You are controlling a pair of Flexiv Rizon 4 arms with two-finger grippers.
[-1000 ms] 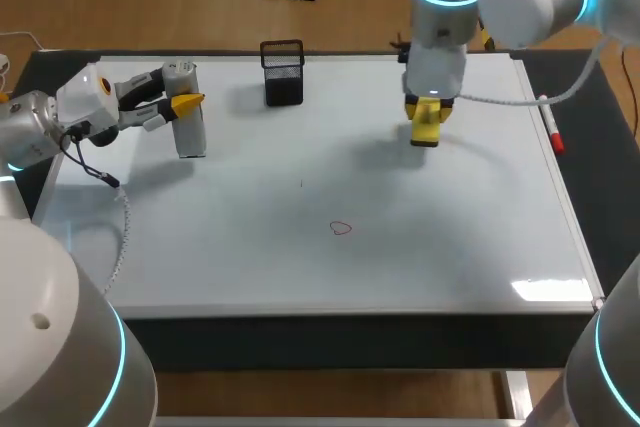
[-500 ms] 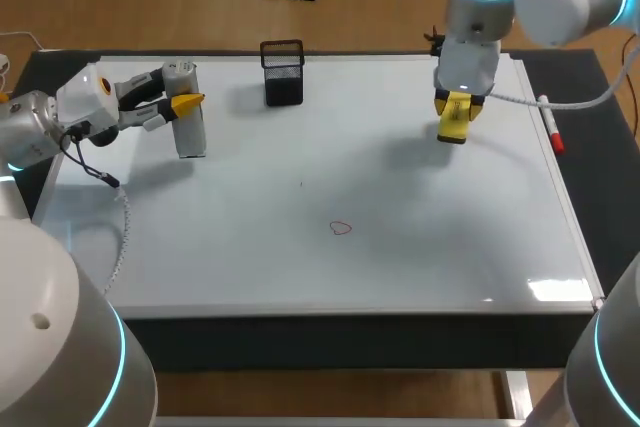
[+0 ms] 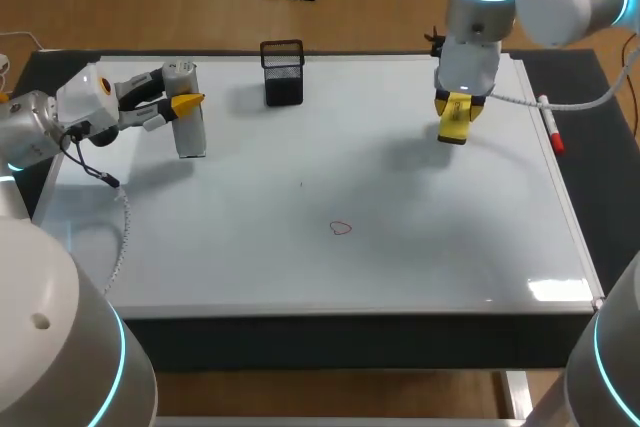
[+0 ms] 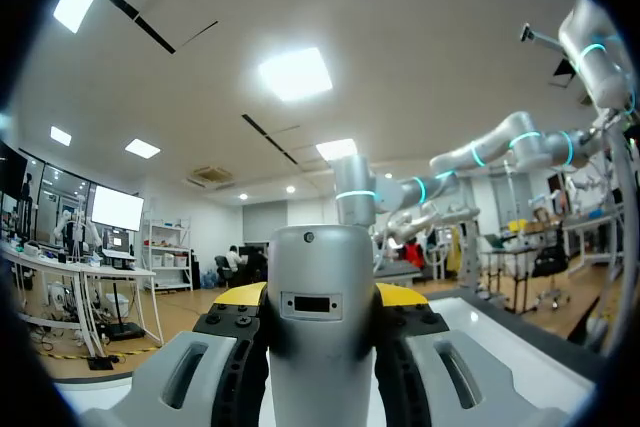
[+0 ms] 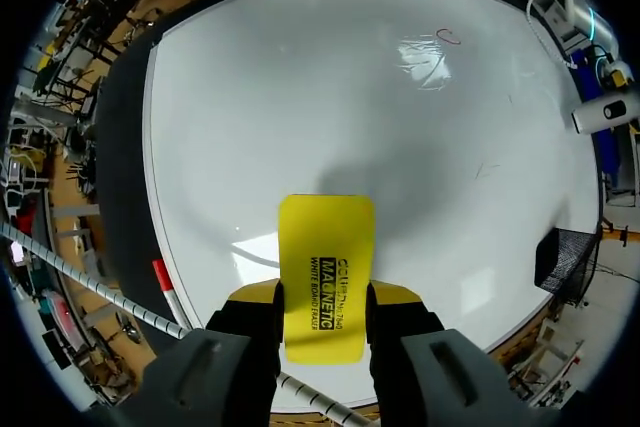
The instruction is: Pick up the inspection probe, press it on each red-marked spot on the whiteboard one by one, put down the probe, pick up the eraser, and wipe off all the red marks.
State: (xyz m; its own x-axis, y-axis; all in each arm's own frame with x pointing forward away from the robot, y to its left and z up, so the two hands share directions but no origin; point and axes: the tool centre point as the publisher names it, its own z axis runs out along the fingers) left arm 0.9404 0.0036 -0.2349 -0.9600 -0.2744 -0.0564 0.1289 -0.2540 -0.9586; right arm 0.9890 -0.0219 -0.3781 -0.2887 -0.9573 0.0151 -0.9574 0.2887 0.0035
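a: two grippers, both loaded. left gripper point(image 3: 186, 102) clamped on the inspection probe point(image 3: 190, 127), which is upright near the far left corner of the whiteboard point(image 3: 250, 247).
b: and the right?
a: right gripper point(image 5: 325, 297) pinching the eraser point(image 5: 325, 252) (a yellow tip each side) over the far right part. one red mark point(image 3: 341, 229) mid-board, toward the near edge.

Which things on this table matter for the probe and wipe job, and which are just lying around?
For the job: inspection probe, yellow eraser, red mark, whiteboard.
Just lying about: black mesh basket, marker pen.
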